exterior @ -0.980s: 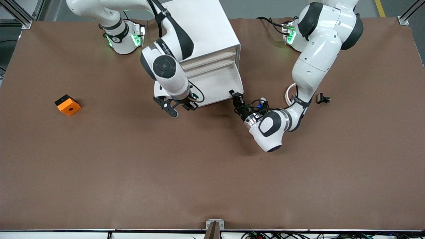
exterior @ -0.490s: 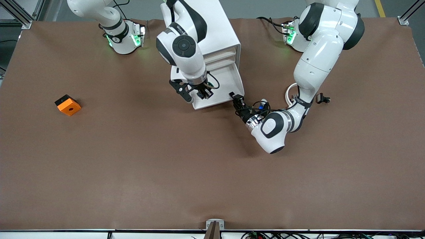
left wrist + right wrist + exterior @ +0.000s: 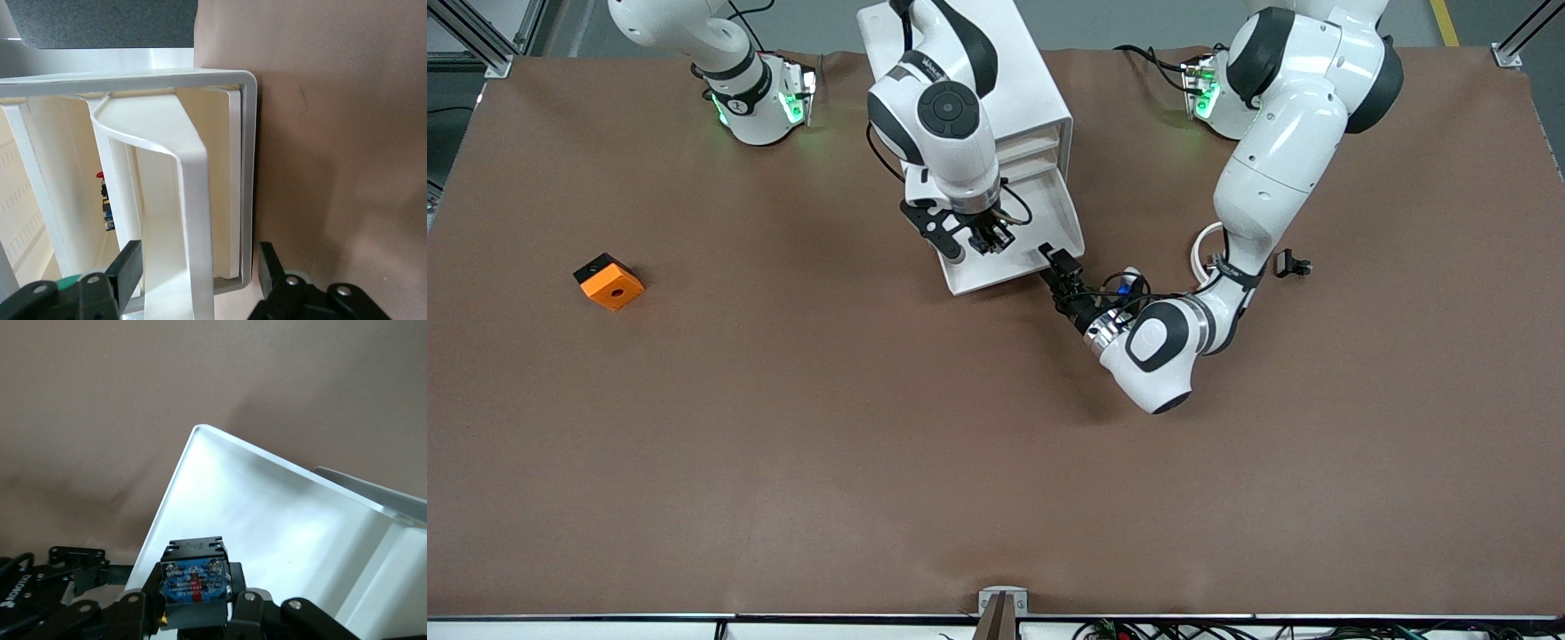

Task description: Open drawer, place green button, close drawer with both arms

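Button [image 3: 194, 587] above open drawer [image 3: 1040, 222]

Brown table [image 3: 783, 444]. White cabinet [image 3: 1032, 80] at the robots' edge, midway. Orange cube [image 3: 608, 281] toward the right arm's end. Small black part [image 3: 1291, 264] and white ring [image 3: 1202, 244] toward the left arm's end.

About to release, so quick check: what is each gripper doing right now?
Left gripper: open, its fingers straddling the front corner of the pulled-out drawer.
Right gripper: shut on the button, over the drawer.
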